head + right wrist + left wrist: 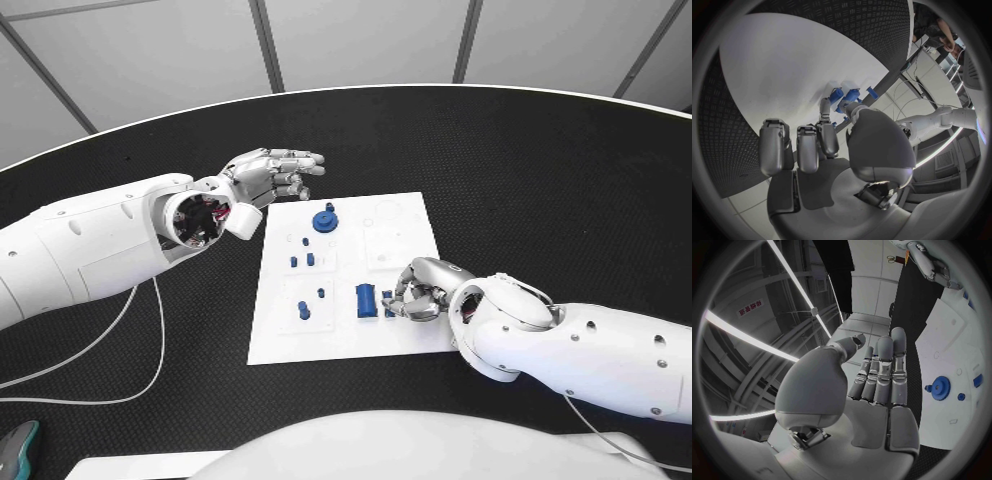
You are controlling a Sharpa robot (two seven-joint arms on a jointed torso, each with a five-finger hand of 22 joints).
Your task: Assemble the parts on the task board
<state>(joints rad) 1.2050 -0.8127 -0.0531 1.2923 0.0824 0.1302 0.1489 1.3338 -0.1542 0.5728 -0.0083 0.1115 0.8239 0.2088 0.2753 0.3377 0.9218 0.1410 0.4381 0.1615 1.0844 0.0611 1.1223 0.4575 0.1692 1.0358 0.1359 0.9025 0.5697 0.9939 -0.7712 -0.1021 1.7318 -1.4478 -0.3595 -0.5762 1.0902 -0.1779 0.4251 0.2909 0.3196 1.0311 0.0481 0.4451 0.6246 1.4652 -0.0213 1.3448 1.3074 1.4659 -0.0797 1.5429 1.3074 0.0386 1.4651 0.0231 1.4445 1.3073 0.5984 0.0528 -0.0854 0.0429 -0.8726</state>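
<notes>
Low in the head view, the right hand [420,290] sits at the task board's [411,335] lower right edge, fingers curled around a small blue part [388,302]; whether it truly pinches it I cannot tell. Just left stands a blue block [366,300]. These pieces look light, stiff and slippery, best taken by their sides. Farther up, a blue gear [326,219] rests near the board's top; the left hand [274,176], holding nothing with fingers loosely extended, hovers over the black surface [548,170] beside it.

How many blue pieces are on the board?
About 8: a gear at the far end, three pegs mid-board, two pieces nearer the robot, a block and a small piece by the right hand. More may be hidden.
</notes>
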